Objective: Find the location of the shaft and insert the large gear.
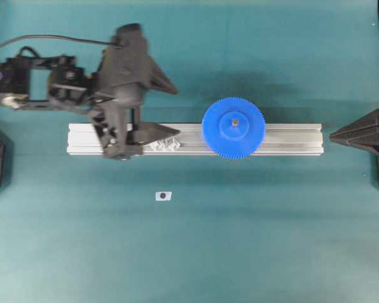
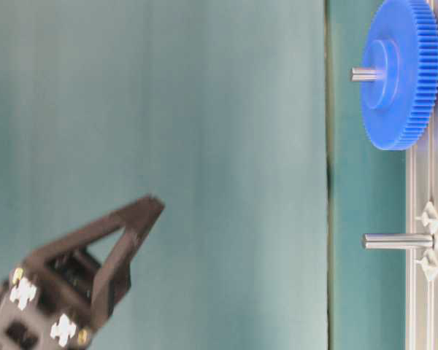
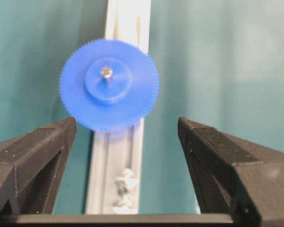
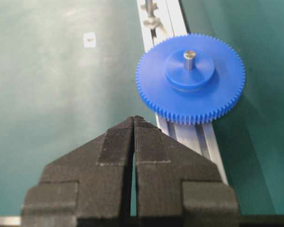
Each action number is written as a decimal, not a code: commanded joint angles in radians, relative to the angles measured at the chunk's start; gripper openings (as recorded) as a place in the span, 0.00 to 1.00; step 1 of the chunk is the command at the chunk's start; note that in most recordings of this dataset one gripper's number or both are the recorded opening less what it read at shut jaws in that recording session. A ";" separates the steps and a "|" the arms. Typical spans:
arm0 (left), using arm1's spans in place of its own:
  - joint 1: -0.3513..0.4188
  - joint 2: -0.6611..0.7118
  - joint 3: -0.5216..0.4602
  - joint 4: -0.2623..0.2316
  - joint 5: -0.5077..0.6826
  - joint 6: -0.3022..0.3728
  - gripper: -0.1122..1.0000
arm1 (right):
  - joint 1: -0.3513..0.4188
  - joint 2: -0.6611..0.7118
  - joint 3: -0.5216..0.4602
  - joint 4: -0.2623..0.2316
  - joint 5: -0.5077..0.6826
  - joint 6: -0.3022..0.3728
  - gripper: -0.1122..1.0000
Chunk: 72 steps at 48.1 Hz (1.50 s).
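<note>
The large gear (image 1: 233,127), bright blue and toothed, lies flat on the aluminium rail (image 1: 284,140). The shaft's grey tip (image 4: 189,55) pokes up through the gear's hub. My left gripper (image 1: 177,111) hovers over the rail's left part, a short way left of the gear. It is open, with nothing between its fingers. In the left wrist view the gear (image 3: 109,85) lies beyond that gripper (image 3: 127,122). My right gripper (image 1: 331,136) is shut and empty off the rail's right end. In the right wrist view its tips (image 4: 134,118) point at the gear (image 4: 190,78).
A second pin with clear brackets (image 2: 398,240) stands on the rail left of the gear, well below my left gripper; its brackets (image 3: 125,189) show between the fingers. A small white tag with a black dot (image 1: 163,196) lies on the teal mat in front of the rail.
</note>
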 commanded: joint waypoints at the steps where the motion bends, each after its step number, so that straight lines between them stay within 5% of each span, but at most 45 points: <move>1: -0.006 -0.058 0.028 0.005 -0.029 -0.018 0.88 | 0.000 0.008 -0.012 0.003 -0.005 0.014 0.10; 23: -0.038 -0.236 0.181 0.005 -0.078 -0.075 0.88 | 0.000 0.008 -0.009 0.005 -0.005 0.015 0.10; 72: -0.038 -0.236 0.235 0.005 -0.080 -0.077 0.88 | 0.000 0.006 0.002 -0.002 -0.005 0.057 0.10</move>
